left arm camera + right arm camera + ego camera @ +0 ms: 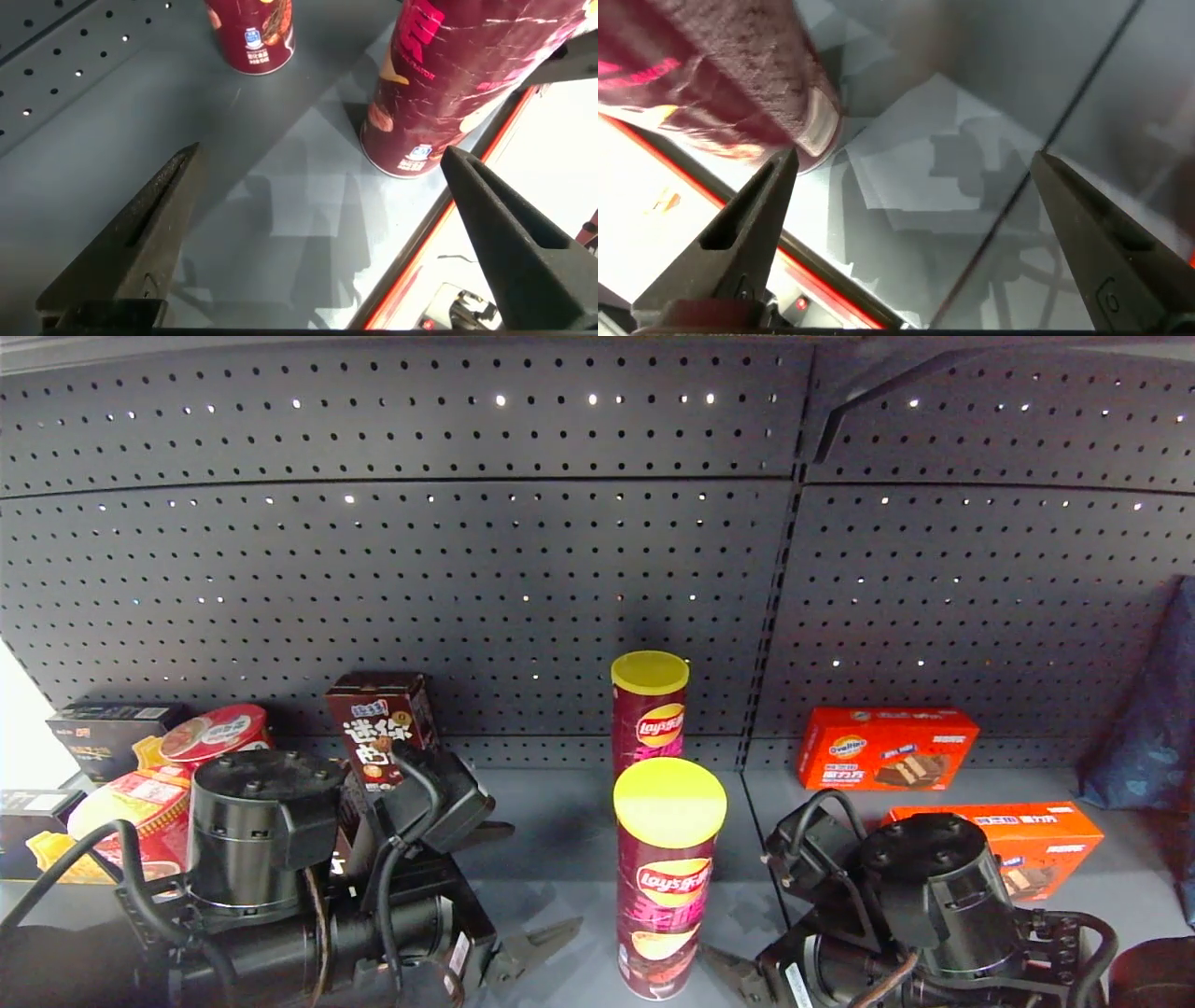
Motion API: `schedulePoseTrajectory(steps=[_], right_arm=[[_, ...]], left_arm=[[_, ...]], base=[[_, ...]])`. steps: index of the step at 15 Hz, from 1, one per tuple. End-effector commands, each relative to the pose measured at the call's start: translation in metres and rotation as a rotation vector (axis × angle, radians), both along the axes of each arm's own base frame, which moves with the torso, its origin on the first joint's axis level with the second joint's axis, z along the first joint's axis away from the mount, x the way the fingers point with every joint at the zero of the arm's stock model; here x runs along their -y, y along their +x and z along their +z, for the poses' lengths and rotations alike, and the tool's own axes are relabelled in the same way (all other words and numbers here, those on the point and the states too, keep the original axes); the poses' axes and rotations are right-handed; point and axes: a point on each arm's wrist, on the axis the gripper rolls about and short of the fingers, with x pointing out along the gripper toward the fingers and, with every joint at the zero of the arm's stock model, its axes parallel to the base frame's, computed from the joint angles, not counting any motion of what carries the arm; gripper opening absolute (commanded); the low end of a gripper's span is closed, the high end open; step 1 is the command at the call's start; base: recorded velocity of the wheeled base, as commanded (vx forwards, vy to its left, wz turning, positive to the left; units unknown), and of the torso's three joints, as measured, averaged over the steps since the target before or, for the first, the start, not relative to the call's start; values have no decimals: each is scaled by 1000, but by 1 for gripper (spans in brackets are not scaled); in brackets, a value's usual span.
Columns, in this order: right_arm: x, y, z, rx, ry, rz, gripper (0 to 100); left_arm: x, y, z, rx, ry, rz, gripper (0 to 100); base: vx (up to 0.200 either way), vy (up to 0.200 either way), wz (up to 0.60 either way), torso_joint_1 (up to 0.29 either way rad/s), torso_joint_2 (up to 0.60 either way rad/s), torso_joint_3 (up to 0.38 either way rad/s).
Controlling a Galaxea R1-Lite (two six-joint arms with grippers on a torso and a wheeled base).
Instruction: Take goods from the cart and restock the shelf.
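- The left gripper point(320, 154) is low at the near edge of the shelf point(560, 840), just left of the near chip can point(667, 877). Its fingers are spread wide and hold nothing.
- The right gripper point(913, 157) is low on the other side, just right of that can. Its fingers are wide apart too, and nothing is in them.
- The near chip can stands straight up between the two grippers, close to the front edge of the shelf. Neither gripper touches it.
- I think this can is put down now, so this step looks done.
- The far chip can point(649, 709) stands straight behind it, by the back wall.
- Two orange boxes point(887, 747) lie on the right part of the shelf, and a brown box point(381, 723) and noodle cups point(210, 733) are on the left.
- There is bare room around the cans, so I think more goods can go in. I cannot tell how many are left in the cart.
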Motion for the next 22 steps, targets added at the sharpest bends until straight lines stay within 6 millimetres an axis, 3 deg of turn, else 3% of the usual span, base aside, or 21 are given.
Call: schedulePoseTrajectory(steps=[1,16,19,22], right_arm=[[4,-3,4,4,16,-8,100],[-7,-2,-2,-2,9,19,100],[4,-8,16,39,71,-3,100],[28,-14,56,151,203,-102,100]], left_arm=[[0,0,1,2,-1,1,100],[-2,1,0,2,0,8,100],[-5,-3,12,44,-25,15,100],[-16,-18,43,163,-92,37,100]], base=[[0,0,0,0,0,0],[0,0,0,0,0,0],[0,0,0,0,0,0],[0,0,0,0,0,0]])
